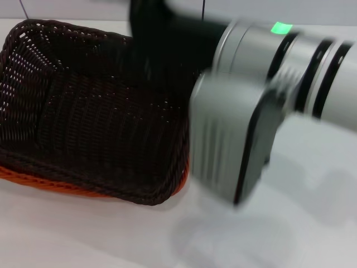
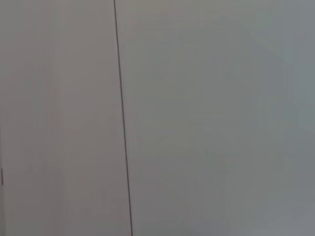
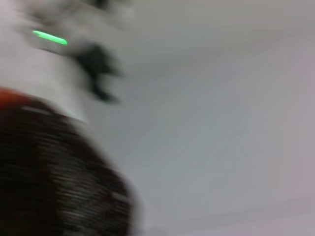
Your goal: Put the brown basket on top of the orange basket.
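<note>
Though right arm's jaws unreadable behind grey wrist housing: woven brown basket (image 1: 95, 111) nested atop ribbed orange basket (image 1: 33, 180).

No text, label, brand, number or sign can be read on anything here.

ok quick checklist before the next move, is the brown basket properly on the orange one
1. Brown basket sits on orange basket: ok, only an orange rim shows beneath its near edge.
2. Brown basket squarely nested: cannot tell, far side is hidden.
3. Brown basket upright: ok.
4. Right gripper clear of the baskets: cannot tell, the right arm hides it.
5. Left gripper position: off the baskets, blurred in the right wrist view.
</note>
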Motion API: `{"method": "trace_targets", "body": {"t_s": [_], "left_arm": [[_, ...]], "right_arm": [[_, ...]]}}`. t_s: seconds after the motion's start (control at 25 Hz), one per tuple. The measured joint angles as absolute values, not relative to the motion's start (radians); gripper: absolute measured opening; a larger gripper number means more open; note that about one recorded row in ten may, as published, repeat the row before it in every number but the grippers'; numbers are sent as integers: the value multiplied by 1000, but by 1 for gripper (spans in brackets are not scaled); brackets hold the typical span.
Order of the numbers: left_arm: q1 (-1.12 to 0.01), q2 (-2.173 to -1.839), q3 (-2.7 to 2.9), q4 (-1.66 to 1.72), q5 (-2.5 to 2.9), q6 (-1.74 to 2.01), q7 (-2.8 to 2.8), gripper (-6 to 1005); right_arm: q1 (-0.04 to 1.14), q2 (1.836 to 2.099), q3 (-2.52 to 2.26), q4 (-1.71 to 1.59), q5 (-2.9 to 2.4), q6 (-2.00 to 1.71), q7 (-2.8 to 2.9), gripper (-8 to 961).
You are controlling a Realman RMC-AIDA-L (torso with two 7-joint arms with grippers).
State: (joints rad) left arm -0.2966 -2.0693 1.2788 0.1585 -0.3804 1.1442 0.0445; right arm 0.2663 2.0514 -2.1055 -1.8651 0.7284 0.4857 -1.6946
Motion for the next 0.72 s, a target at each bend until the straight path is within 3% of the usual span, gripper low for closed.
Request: {"method": "trace_targets", "body": {"t_s": [0.12,0.48,0.72], "left_arm": [[-300,-2069,1277,161,-381,1144,45,766],[-315,-2069,1263,169,-382,1151,38,766],[-325,-2065,1228,170,-382,1147,40,765]], "right_arm": [[229,2074,-2059,-1790,845,264,-1697,726],[147,2076,-2164,-1638,1171,-463,-1504,726],[113,2073,-2242,-1438,846,-927,-1016,726]]}}
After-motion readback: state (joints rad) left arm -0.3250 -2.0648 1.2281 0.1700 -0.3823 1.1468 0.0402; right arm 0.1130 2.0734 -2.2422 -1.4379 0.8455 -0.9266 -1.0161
